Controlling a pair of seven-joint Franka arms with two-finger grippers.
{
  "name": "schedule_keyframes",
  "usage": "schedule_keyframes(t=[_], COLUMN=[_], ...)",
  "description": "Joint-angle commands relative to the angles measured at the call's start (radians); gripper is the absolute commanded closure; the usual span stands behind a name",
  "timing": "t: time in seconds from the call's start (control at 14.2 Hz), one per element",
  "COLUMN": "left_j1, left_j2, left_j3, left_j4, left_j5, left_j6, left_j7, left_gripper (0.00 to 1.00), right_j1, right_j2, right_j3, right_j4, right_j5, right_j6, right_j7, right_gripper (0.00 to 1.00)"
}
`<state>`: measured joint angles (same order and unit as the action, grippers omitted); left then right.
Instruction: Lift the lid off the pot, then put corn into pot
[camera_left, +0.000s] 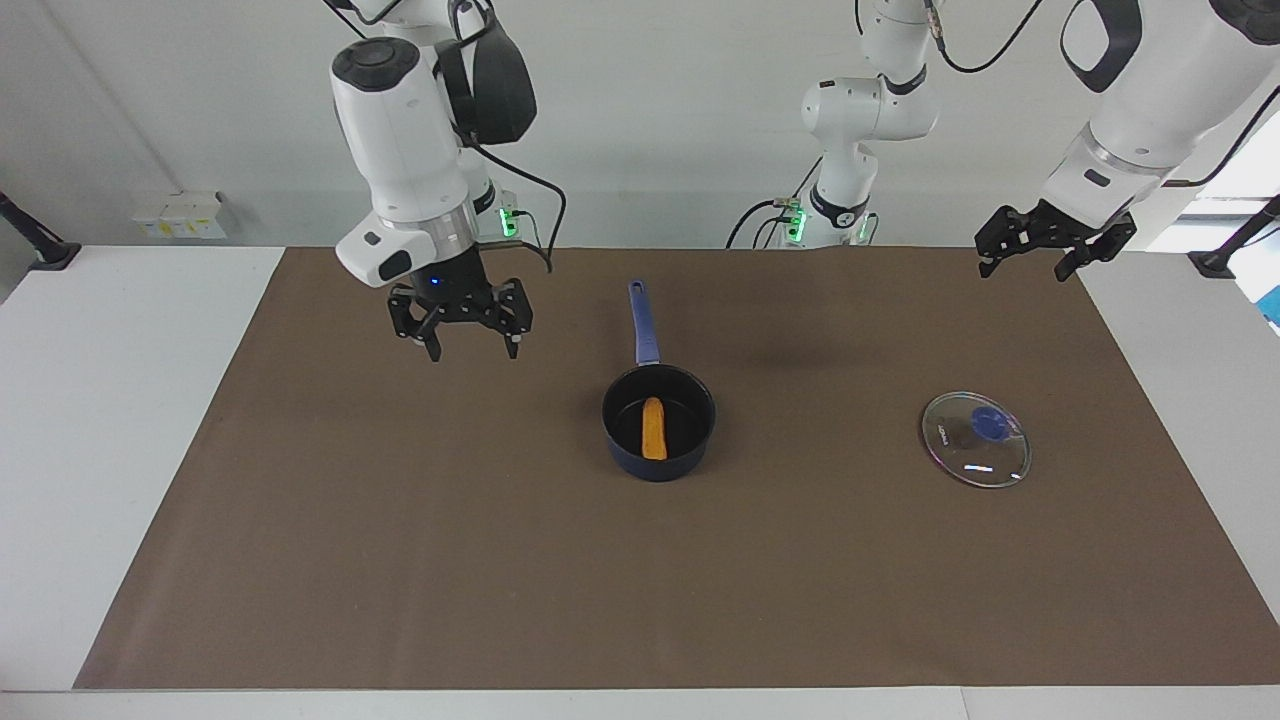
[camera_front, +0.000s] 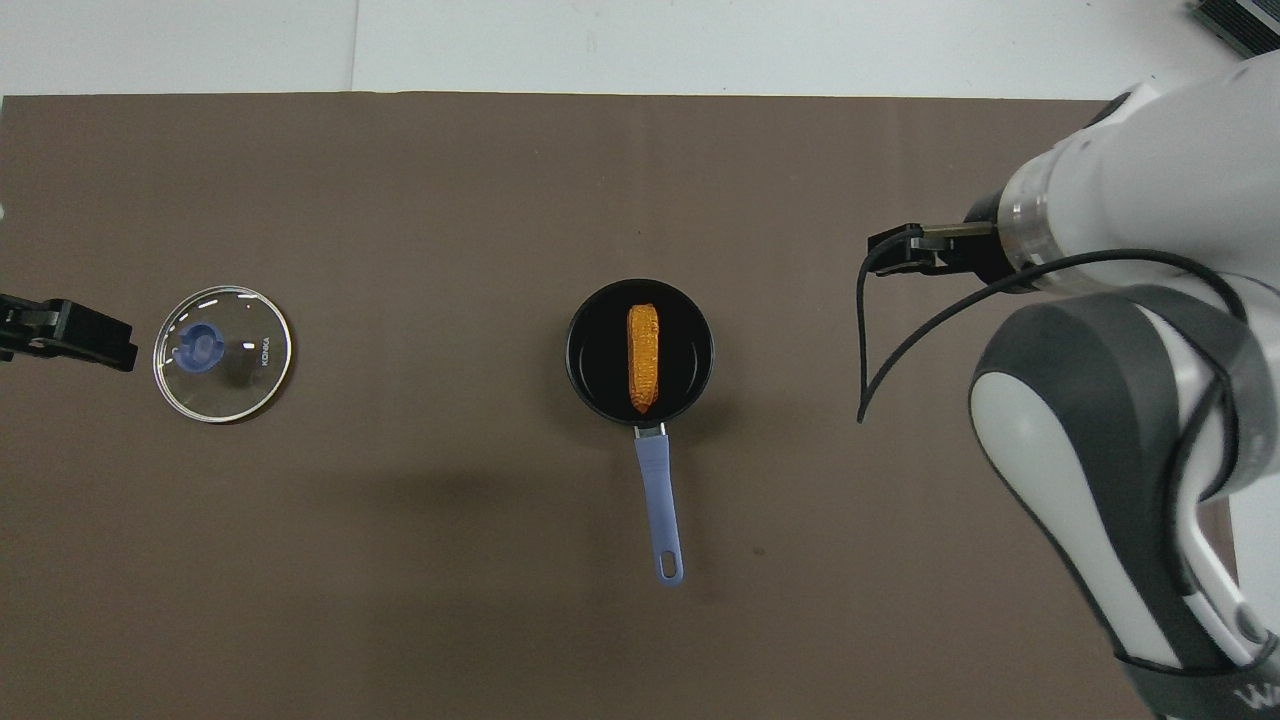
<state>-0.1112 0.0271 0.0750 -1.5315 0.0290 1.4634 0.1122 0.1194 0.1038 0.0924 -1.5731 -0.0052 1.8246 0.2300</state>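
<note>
The dark navy pot (camera_left: 660, 468) (camera_front: 598, 372) stands uncovered in the middle of the brown mat, its blue-purple handle (camera_left: 643, 320) (camera_front: 660, 500) pointing toward the robots. The orange-yellow corn (camera_left: 653, 428) (camera_front: 643, 358) lies flat inside it. The glass lid (camera_left: 975, 440) (camera_front: 222, 353) with its blue knob rests on the mat toward the left arm's end. My right gripper (camera_left: 473, 352) (camera_front: 905, 250) hangs open and empty above the mat, off to the right arm's side of the pot. My left gripper (camera_left: 1022, 272) (camera_front: 95, 338) waits open and raised near the mat's edge, beside the lid.
The brown mat (camera_left: 400, 560) covers most of the white table. Small white boxes (camera_left: 185, 215) sit at the table corner by the right arm's base. A black cable (camera_front: 880, 340) dangles from the right wrist.
</note>
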Motion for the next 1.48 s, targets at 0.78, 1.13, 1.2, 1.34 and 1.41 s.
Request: schedule_keyframes(t=[0.78,1.13,1.2,1.34,1.41], left_j1=[0.005,0.005,0.005,0.005,0.005], left_j2=[0.001,0.001,0.001,0.001,0.001], left_j3=[-0.001,-0.001,-0.001,-0.001,-0.001], left_j4=[0.013,0.013,0.013,0.013,0.013], left_j5=[-0.001,-0.001,-0.001,-0.001,-0.001], left_j6=[-0.003,-0.003,-0.003,-0.003,-0.003], left_j7=[-0.002,-0.002,-0.002,-0.002,-0.002], left_gripper=[0.00,0.00,0.00,0.00,0.00], right_j1=[-0.057,-0.055,-0.055,-0.055,-0.055], right_j2=[-0.194,-0.243,-0.245,-0.251,-0.250], right_j3=[-0.121,-0.220,-0.221,-0.221,-0.221], right_j4=[0.087,0.071,0.065,0.036,0.010], right_j5=[0.016,0.013,0.002,0.001,0.001], right_j6=[-0.339,-0.378,-0.380,-0.378,-0.369], right_j7=[-0.053,-0.087,-0.101,-0.177,-0.216], right_gripper=[0.00,0.00,0.00,0.00,0.00])
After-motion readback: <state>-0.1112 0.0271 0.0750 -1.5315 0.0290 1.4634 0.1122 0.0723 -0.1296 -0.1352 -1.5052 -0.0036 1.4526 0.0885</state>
